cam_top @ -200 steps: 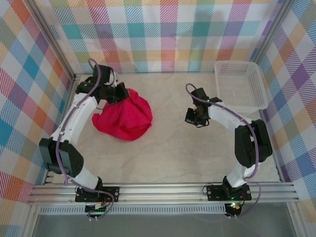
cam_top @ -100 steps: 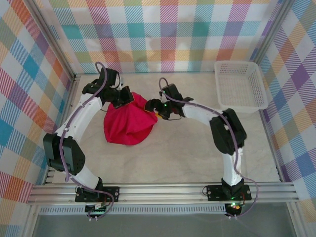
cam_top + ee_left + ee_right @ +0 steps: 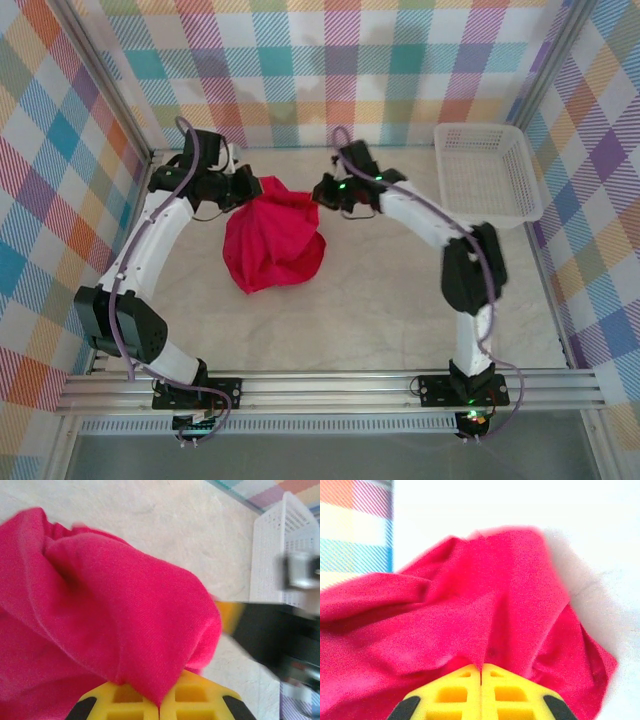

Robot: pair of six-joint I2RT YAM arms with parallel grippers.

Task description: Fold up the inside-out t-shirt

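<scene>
Left fingers (image 3: pixel 243 188): clamped on a fold of the t-shirt (image 3: pixel 275 245) at its far-left upper corner. In my left wrist view the red cloth (image 3: pixel 100 620) runs straight down into the seam between the yellow fingers (image 3: pixel 152 705).
Why there: I read this as one half of a two-corner hold, so the cloth can be pulled apart and laid flat before any fold is made.
T-shirt position: far middle of the desk (image 3: pixel 400 300), between the two arms. It is gathered into a teardrop lump, with the narrow top stretched between both grips and the bulk resting toward me. I can't find the tag.
Right fingers (image 3: pixel 322 192): pinched together on the shirt's far-right upper corner. In the right wrist view the fabric (image 3: pixel 470 615) disappears between the pads (image 3: pixel 487 692).
Why there: it mirrors the left hold. The two grips sit near each other, so I judge the cloth between them has slack yet to take out.
Basket (image 3: pixel 490 175): far-right corner, well apart from the shirt. It also shows white at the edge of the left wrist view (image 3: pixel 270 555).
In the way: nothing lies on the desk around the shirt. My concern is the back wall just beyond both wrists, and the right arm stretched across toward the middle.
</scene>
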